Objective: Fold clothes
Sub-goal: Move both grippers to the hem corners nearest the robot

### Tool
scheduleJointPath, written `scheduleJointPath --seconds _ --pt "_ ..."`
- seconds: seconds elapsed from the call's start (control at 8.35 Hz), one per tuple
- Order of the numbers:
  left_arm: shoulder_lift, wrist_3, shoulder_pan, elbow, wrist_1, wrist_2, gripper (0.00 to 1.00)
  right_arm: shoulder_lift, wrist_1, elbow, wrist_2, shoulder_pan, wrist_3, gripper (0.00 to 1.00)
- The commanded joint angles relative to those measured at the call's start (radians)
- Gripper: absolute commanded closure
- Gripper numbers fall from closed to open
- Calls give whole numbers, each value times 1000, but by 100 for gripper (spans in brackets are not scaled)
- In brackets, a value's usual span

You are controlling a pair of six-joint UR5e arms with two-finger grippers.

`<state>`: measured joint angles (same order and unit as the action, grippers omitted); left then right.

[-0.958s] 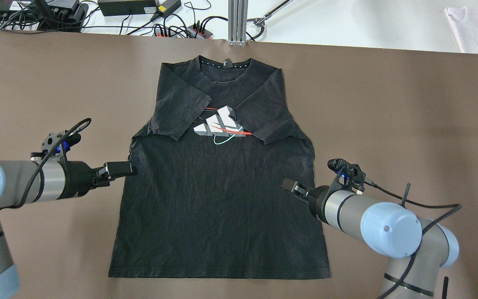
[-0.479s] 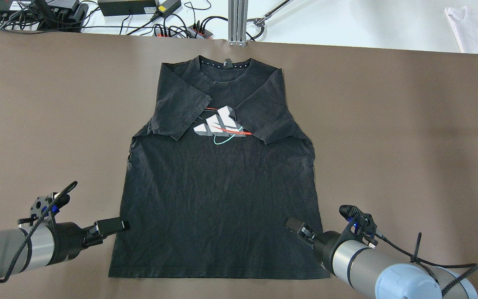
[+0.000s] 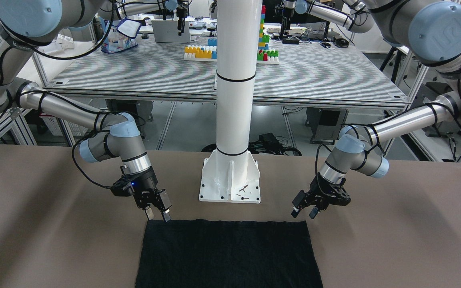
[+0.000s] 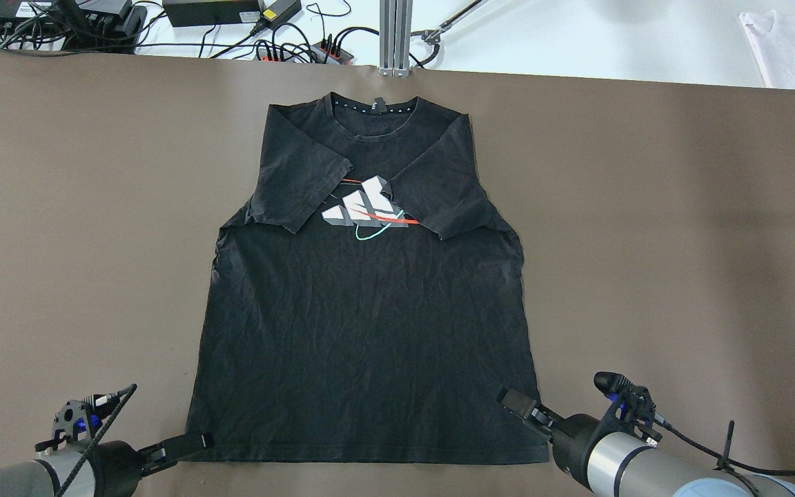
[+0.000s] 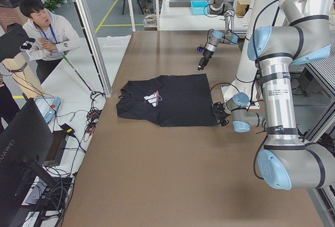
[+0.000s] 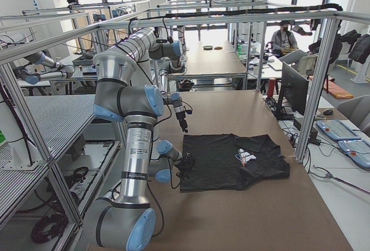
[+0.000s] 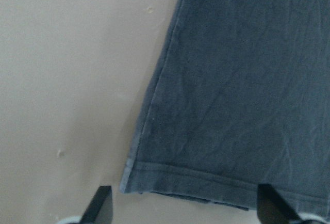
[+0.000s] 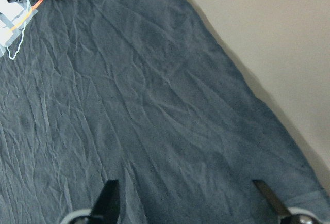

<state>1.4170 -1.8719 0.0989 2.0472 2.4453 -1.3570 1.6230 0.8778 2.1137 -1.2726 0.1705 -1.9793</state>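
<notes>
T-shirt [image 4: 363, 331]: lying flat and face up in the middle of the brown counter [image 4: 646, 241], collar [image 4: 375, 110] pointing away from the robot, hem [image 4: 370, 457] lying nearest the robot's base.
Sleeves: both lying folded inward over the chest, the one on the left arm's side [image 4: 301, 186] and the one on the right arm's side [image 4: 442, 190] partly covering the printed logo [image 4: 366, 210].
Left claw [image 3: 303, 214]: hanging low with fingers spread wide, gripping nothing; sitting just beside the hem corner on its own side, the fingertips in the wrist view straddling that corner from just off the hem.
Right claw [image 3: 158, 217]: also gaping open, holding nothing; sitting at the opposite hem corner, reaching over the cloth just inside the side edge.
Contact: neither claw's fingertips are touching the fabric.
White post [image 3: 234, 100]: standing on the counter between the two arms, just behind the hem.
White garment [image 4: 794, 48]: lying off the brown cover at the far corner on the right arm's side, well apart from the T-shirt.
Cables [image 4: 287, 41]: trailing along the far edge beyond the collar.
</notes>
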Motion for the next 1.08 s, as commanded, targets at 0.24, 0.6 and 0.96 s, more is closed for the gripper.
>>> scheduleJointPath --seconds 0.24,0.6,0.96 --pt "2 7 -33 -48 0 22 34 11 -100 -69 1 -2 20 9" --pt "7 28 -33 -47 0 22 51 11 -100 -69 1 0 20 9" --pt "0 31 -31 -52 0 22 51 11 -100 -69 2 0 20 8"
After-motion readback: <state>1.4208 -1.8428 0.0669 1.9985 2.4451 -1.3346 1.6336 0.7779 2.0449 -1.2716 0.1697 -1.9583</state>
